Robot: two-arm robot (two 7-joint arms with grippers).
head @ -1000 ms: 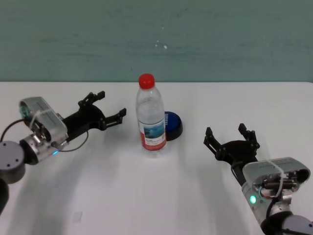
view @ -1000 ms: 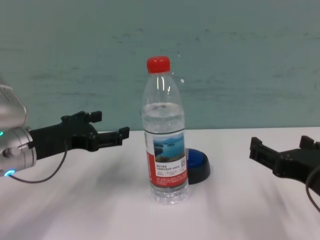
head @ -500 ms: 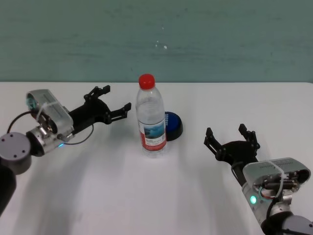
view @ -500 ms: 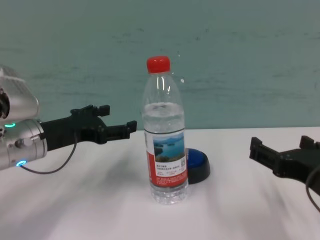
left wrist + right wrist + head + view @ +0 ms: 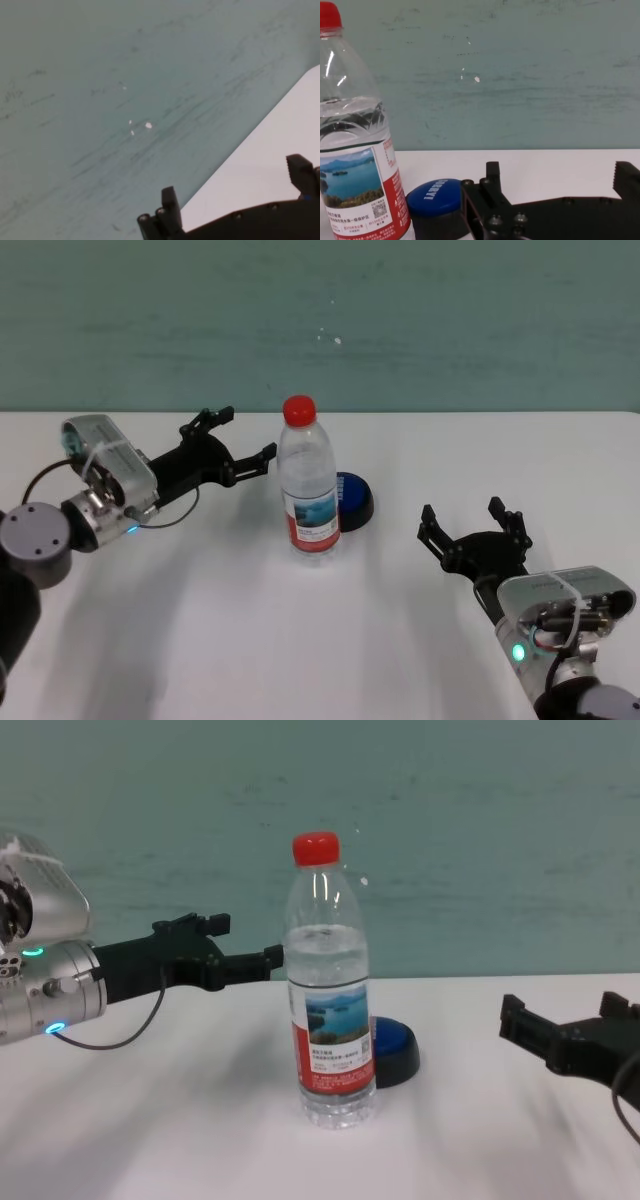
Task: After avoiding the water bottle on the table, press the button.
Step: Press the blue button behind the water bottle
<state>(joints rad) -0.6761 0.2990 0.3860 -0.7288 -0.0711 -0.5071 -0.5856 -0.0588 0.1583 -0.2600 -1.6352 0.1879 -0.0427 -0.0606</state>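
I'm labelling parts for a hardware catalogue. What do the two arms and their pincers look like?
Both match. The left pincer and right pincer are matte black, each with two slim, toothed fingers on a black, screw-studded base. Behind each sits a silver-grey wrist housing crossed by a white cable tie, with a thin black cable looping beside it. A small light glows blue-cyan on the left wrist and green on the right.

Looks like a robot test bench in a lab, not a home or shop. Plain white table (image 5: 300, 640) pushed against a scuffed, bare teal wall (image 5: 320, 320), only a water bottle (image 5: 309, 480) and a blue button (image 5: 354, 498) staged on it, two robot arms flanking them.
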